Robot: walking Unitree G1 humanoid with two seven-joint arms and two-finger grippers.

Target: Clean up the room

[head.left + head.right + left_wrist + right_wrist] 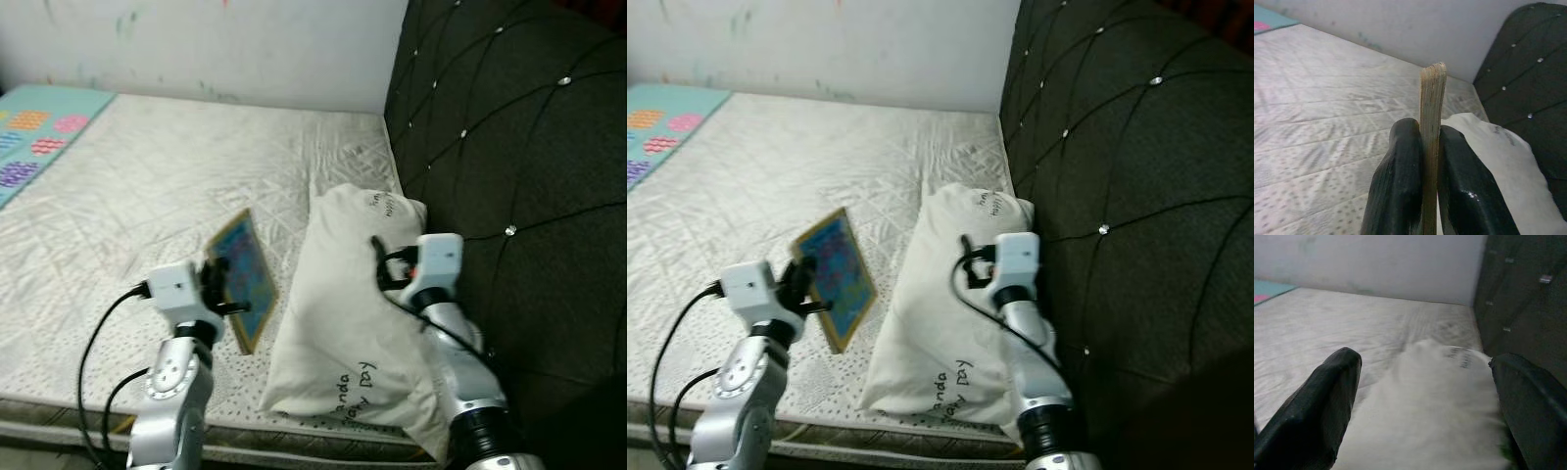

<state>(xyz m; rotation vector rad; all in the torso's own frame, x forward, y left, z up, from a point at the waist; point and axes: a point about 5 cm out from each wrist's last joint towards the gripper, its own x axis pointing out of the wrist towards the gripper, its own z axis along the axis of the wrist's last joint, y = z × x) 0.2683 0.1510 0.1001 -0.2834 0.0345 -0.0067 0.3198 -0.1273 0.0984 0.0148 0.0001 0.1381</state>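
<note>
clearly the step in hand is carrying the picture board (245,277) off the bed, so the left gripper (1431,161) should keep its pinch firm and lift the board straight up and away from the mattress (147,186) before the arm swings, since the hold sits at one edge and the far end could sag or twist. keeping the board's lower corner from dragging on the quilted cover seems wise, and so does steering it away from the pillow (358,313) that lies just beside it. the left gripper is closed on the board, its two black fingers (1400,186) pressed on either face of the thin worn edge, with the board tilted up on that edge above the mattress. the right gripper (1425,396) stands wide open, holding nothing, poised just over the white pillow near the dark tufted headboard (509,147); whether it touches the fabric i cannot tell.
</note>
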